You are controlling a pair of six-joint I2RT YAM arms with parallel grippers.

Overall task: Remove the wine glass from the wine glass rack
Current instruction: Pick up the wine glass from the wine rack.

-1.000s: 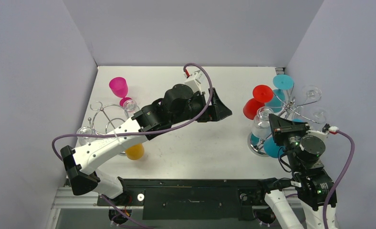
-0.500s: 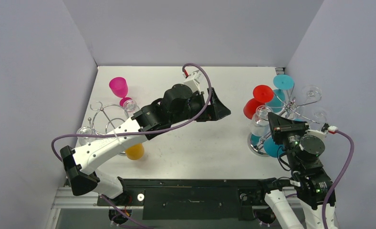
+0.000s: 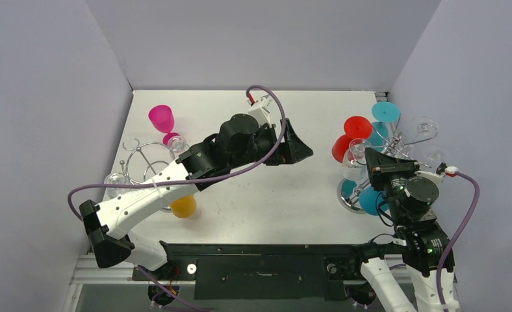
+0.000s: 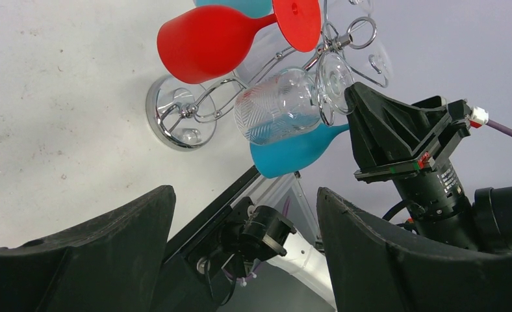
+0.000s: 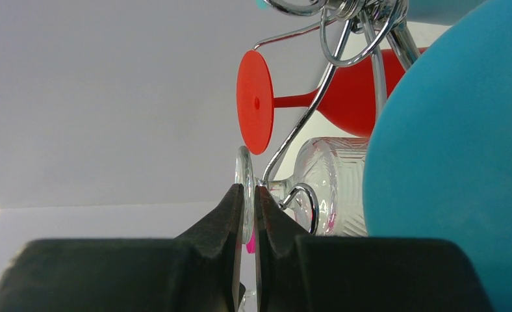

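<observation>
White table [image 3: 286, 195], surface lightly scuffed, walled on the left, far and right sides. Right side: chrome wine glass rack [image 4: 175, 116] stands on its round base plate, flat on the table. Left side: second wire rack [image 3: 141, 156] stands near the left wall.

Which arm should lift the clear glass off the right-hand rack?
Right: the right gripper is shut on the clear wine glass at its foot; the left gripper hangs open mid-table, away from the rack.

The left arm [image 3: 143, 198] and right arm [image 3: 422, 195] are built of white links and black joint housings. A purple cable [image 3: 264, 87] is routed along each. Black wedge-shaped fingers [image 4: 403, 260] are fitted to the left hand [image 4: 243, 192].
</observation>
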